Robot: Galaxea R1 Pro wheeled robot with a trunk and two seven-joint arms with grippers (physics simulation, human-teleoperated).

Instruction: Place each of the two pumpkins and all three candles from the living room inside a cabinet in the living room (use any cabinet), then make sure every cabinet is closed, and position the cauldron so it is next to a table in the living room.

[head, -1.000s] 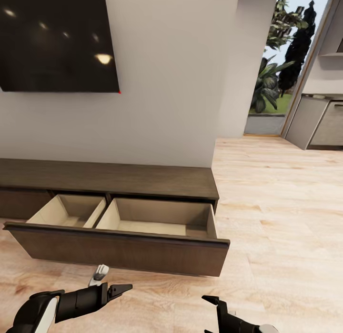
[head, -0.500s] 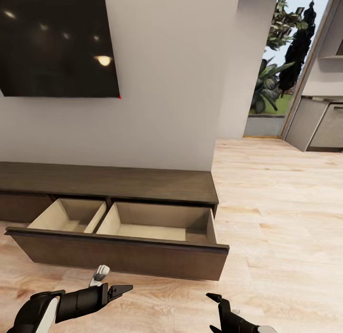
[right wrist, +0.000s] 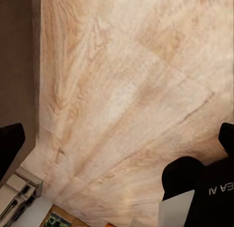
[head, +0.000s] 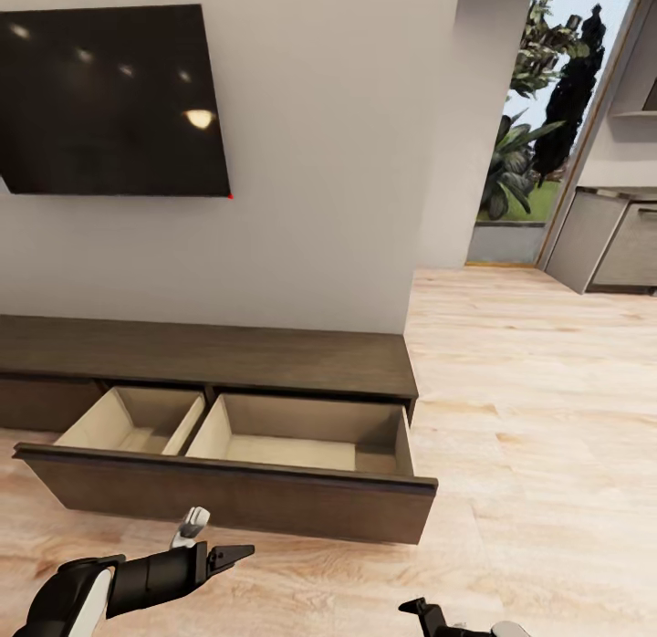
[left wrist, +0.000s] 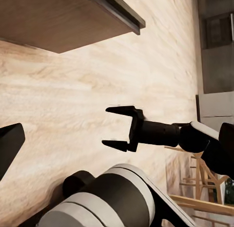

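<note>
Cabinet (head: 210,359) drawer (head: 228,491) stands pulled out at lower left to lower centre of the frame, both beige compartments bare, long axis running left to right. Left gripper (head: 222,557) sits lower left just below the drawer front, jaws spread wide and holding nothing. Right gripper (left wrist: 118,129) sits at the bottom edge farther away, jaws likewise wide and holding nothing.

Head view: looks forward and down from above, facing the cabinet (head: 228,359) against the wall at 12 o'clock, doorway at 2 o'clock.
Left wrist view: close above the wooden floor (left wrist: 73,90), facing the right gripper (left wrist: 117,129), with the open drawer's corner (left wrist: 63,17) at 11 o'clock.
Right wrist view: very near the floor (right wrist: 126,90), looking down on its planks.
Shared: all 3 views take in the floor; head and left wrist views share the drawer front (head: 228,496).
</note>
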